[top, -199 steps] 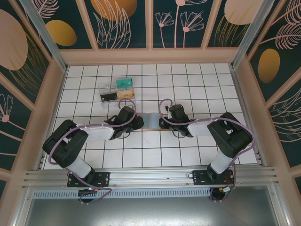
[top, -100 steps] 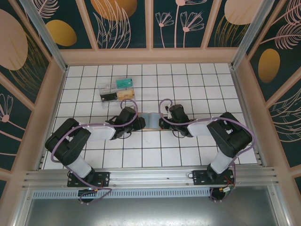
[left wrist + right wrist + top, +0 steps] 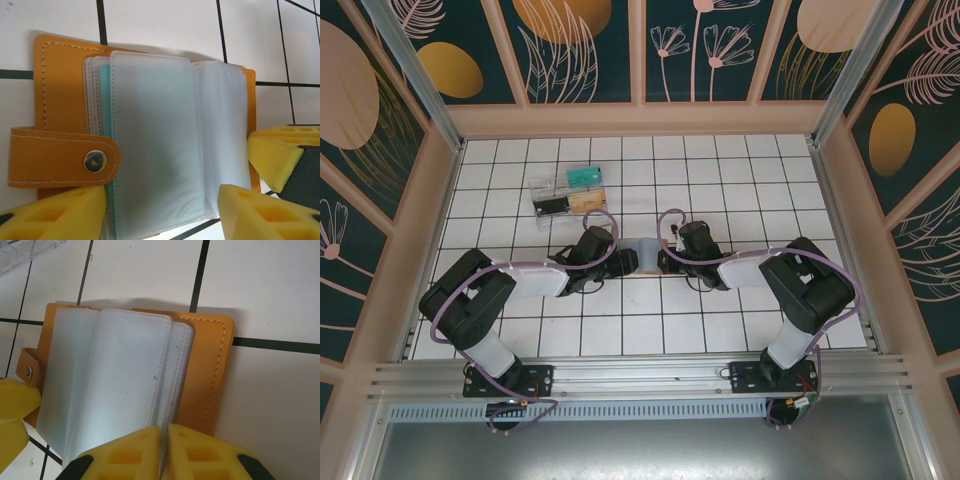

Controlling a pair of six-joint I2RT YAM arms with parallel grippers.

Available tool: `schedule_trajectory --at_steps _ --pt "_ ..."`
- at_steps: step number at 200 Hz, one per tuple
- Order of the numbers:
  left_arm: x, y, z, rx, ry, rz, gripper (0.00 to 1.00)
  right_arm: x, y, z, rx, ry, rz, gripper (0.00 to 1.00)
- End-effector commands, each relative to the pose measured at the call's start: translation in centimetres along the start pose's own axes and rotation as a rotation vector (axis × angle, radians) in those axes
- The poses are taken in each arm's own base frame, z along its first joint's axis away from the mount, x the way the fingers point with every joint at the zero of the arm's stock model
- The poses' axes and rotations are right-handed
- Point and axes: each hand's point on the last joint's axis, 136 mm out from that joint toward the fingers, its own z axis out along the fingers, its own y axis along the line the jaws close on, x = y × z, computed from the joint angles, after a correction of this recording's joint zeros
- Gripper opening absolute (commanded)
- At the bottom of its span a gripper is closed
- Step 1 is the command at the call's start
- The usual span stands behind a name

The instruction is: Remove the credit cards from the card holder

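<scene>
The orange-brown card holder [image 3: 642, 256] lies open on the white tiles between both grippers. Its frosted plastic sleeves [image 3: 155, 140] are fanned out, and its snap strap [image 3: 60, 157] is folded across the left cover. A teal credit card edge [image 3: 105, 125] shows inside one sleeve. My left gripper [image 3: 162, 220] is open, one yellow finger over the strap, the other at the sleeves' right corner. My right gripper [image 3: 164, 452] is shut on the edge of a sleeve [image 3: 170, 390] beside the orange cover [image 3: 205, 375]. In the top view the left gripper [image 3: 618, 260] and right gripper [image 3: 666, 260] flank the holder.
A clear plastic tray [image 3: 570, 190] with teal, black and tan pieces stands behind the left gripper; its corner [image 3: 25, 252] shows in the right wrist view. Wooden walls [image 3: 640, 118] enclose the tiled floor.
My left gripper's jaws have spread wider and its arm has shifted slightly right and back. The right gripper has kept its pinch on the sleeve.
</scene>
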Motion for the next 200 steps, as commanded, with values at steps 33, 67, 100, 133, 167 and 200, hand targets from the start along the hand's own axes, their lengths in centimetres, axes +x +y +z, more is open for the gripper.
schedule_trajectory --at_steps 33,67,100,133,167,200 --pt "0.1 -3.2 0.1 0.132 0.031 0.031 0.64 0.4 0.2 0.5 -0.007 0.033 0.0 0.14" --pt "-0.1 -3.9 -0.1 0.159 0.027 0.033 0.65 0.4 0.1 0.5 -0.006 0.033 0.003 0.14" --pt "-0.1 -4.8 -0.4 0.212 0.025 0.033 0.65 0.4 0.1 0.5 -0.005 0.033 0.005 0.14" --pt "-0.3 -5.2 -0.3 0.228 0.024 0.029 0.65 0.3 -0.1 0.4 0.003 0.026 0.011 0.14" --pt "-0.8 -6.3 -0.1 0.272 0.006 0.009 0.65 -0.7 -1.8 -0.9 0.055 -0.037 0.065 0.14" --pt "-0.8 -7.8 0.7 0.299 0.016 0.018 0.65 -0.9 -3.4 -1.8 0.06 -0.064 0.146 0.15"
